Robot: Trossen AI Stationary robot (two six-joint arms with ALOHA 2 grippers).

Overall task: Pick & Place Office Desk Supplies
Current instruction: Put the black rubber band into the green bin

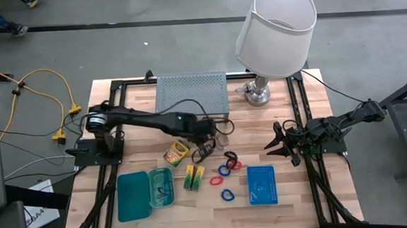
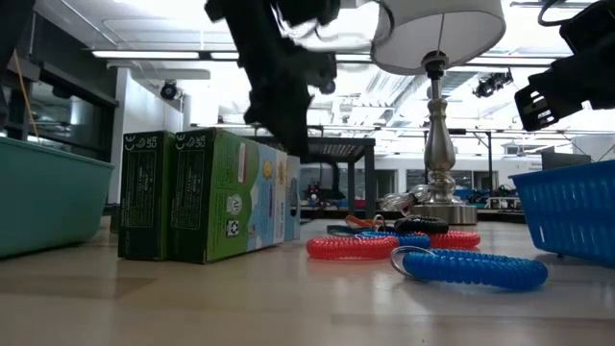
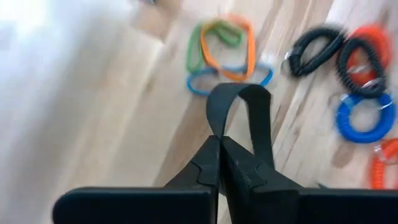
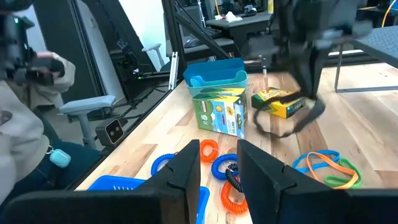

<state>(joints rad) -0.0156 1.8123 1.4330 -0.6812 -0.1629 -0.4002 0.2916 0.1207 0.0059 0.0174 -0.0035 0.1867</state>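
Observation:
My left gripper (image 1: 208, 136) hangs over the middle of the table, slanting down, shut on a black band loop (image 3: 239, 106). Beside it on the wood lie the yellow-green crayon box (image 1: 177, 153) and, standing on their ends, two yellow-green blocks (image 1: 194, 177). Red, blue and black coil loops (image 1: 228, 166) lie flat to the right of the blocks. Two teal trays (image 1: 133, 196) sit near the front left and the blue mesh basket (image 1: 262, 184) at the front right. My right gripper (image 1: 275, 143) waits open at the table's right side. My left gripper pinches the black band (image 3: 219, 121) between its two fingertips, coming from above at a slant. The flat band stands out beyond the fingertips as a loop and hangs slack below them (image 4: 287, 123). Whether its lowest part touches the table I cannot tell.
Orange, green and blue rubber bands (image 3: 224, 53) lie on the wood under my left gripper. A grey perforated riser shelf (image 1: 192, 95) and a white-shaded lamp (image 1: 276, 28) stand at the far edge. A person's sleeve (image 4: 25, 124) shows beyond the table in the right wrist view.

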